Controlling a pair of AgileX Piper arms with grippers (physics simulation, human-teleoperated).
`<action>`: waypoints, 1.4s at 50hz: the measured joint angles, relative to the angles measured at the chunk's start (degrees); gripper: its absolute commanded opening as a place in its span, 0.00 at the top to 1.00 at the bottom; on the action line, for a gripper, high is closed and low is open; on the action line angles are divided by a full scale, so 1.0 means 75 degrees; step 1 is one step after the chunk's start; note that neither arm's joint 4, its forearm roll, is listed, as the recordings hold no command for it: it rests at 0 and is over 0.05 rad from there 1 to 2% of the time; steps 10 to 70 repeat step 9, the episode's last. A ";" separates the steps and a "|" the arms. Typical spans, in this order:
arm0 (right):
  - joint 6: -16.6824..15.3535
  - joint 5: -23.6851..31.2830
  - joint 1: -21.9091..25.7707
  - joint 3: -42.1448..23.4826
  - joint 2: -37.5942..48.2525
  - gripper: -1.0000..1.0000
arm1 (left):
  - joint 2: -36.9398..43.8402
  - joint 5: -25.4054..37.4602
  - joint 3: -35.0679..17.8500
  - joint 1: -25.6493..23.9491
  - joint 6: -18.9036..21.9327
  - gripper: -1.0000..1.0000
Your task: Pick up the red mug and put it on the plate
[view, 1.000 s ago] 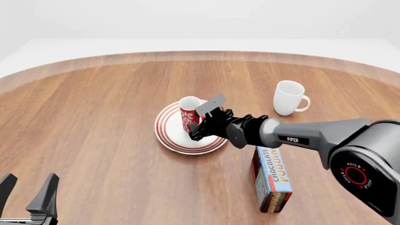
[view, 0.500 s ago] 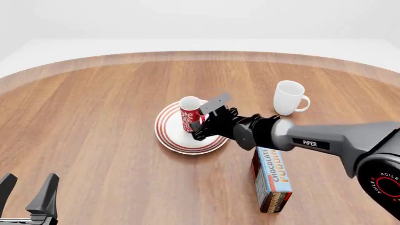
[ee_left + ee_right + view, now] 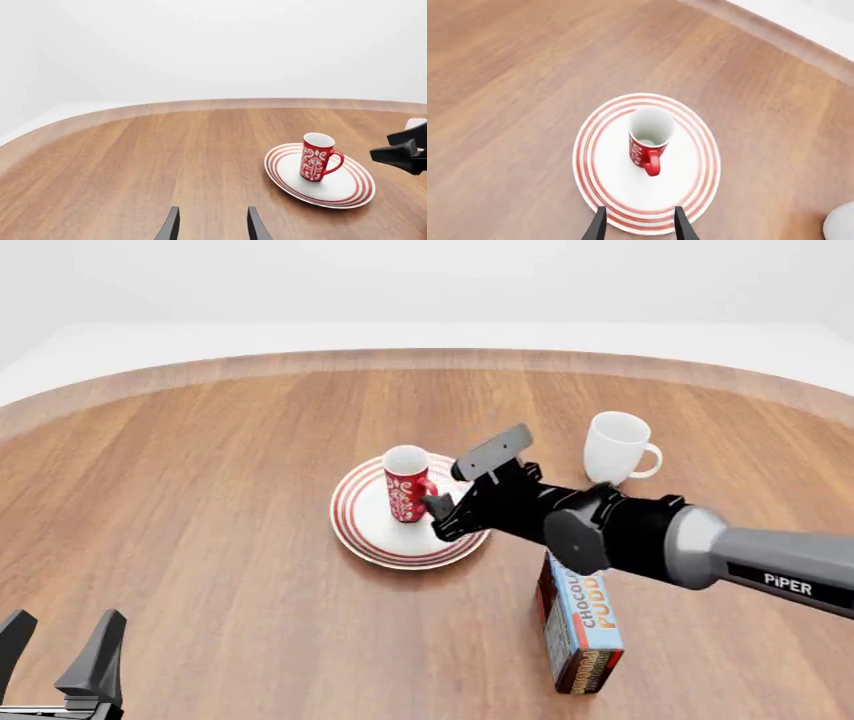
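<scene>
The red mug (image 3: 406,483) stands upright on the white plate (image 3: 363,530) with red rings, handle turned toward my right gripper (image 3: 439,517). That gripper hangs open just to the right of the mug, a little above the plate and apart from the handle. From the right wrist, the mug (image 3: 648,136) sits mid-plate (image 3: 589,165), beyond the spread fingertips (image 3: 598,225). My left gripper (image 3: 60,655) rests open and holding nothing at the near left table edge. The left wrist view shows the mug (image 3: 316,157), the plate (image 3: 333,194) and the right fingers (image 3: 399,149).
A plain white mug (image 3: 615,447) stands at the right rear of the plate and appears in the corner of the right wrist view (image 3: 840,225). A chocolate pudding box (image 3: 581,625) lies under the right arm, nearer the front.
My right gripper has drawn back to the right and risen away from the red mug, leaving a gap at the handle. The mug stays on the plate. The left arm is still.
</scene>
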 measured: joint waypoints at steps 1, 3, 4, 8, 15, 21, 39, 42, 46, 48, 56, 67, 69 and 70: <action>-0.0002 0.0011 -0.0003 0.0055 -0.0087 0.00 | 0.0000 0.0000 0.0000 0.0000 0.0000 0.00; -0.0006 0.0033 -0.0007 0.0164 -0.0255 0.00 | 0.0000 0.0000 0.0000 0.0000 0.0000 0.00; -0.0008 0.0047 -0.0008 0.0217 -0.0338 0.00 | 0.0000 0.0000 0.0000 0.0000 0.0000 0.00; -0.0019 0.0110 -0.0015 0.0403 -0.0656 0.00 | 0.0000 0.0000 0.0000 0.0000 0.0000 0.00; -0.0021 0.0127 -0.0015 0.0446 -0.0734 0.00 | 0.0000 0.0000 0.0000 0.0000 0.0000 0.00; -0.0021 0.0127 -0.0015 0.0446 -0.0734 0.00 | 0.0000 0.0000 0.0000 0.0000 0.0000 0.00; -0.0021 0.0127 -0.0015 0.0446 -0.0734 0.00 | 0.0000 0.0000 0.0000 0.0000 0.0000 0.00; -0.0021 0.0127 -0.0015 0.0446 -0.0734 0.00 | 0.0000 0.0000 0.0000 0.0000 0.0000 0.00; -0.0021 0.0127 -0.0015 0.0446 -0.0734 0.00 | 0.0000 0.0000 0.0000 0.0000 0.0000 0.00; -0.0021 0.0127 -0.0015 0.0446 -0.0734 0.00 | 0.0000 0.0000 0.0000 0.0000 0.0000 0.00; -0.0021 0.0127 -0.0015 0.0446 -0.0734 0.00 | 0.0000 0.0000 0.0000 0.0000 0.0000 0.00; -0.0021 0.0127 -0.0015 0.0446 -0.0734 0.00 | 0.0000 0.0000 0.0000 0.0000 0.0000 0.00; -0.0021 0.0127 -0.0015 0.0446 -0.0734 0.00 | 0.0000 0.0000 0.0000 0.0000 0.0000 0.00; -0.0021 0.0127 -0.0015 0.0446 -0.0734 0.00 | 0.0000 0.0000 0.0000 0.0000 0.0000 0.00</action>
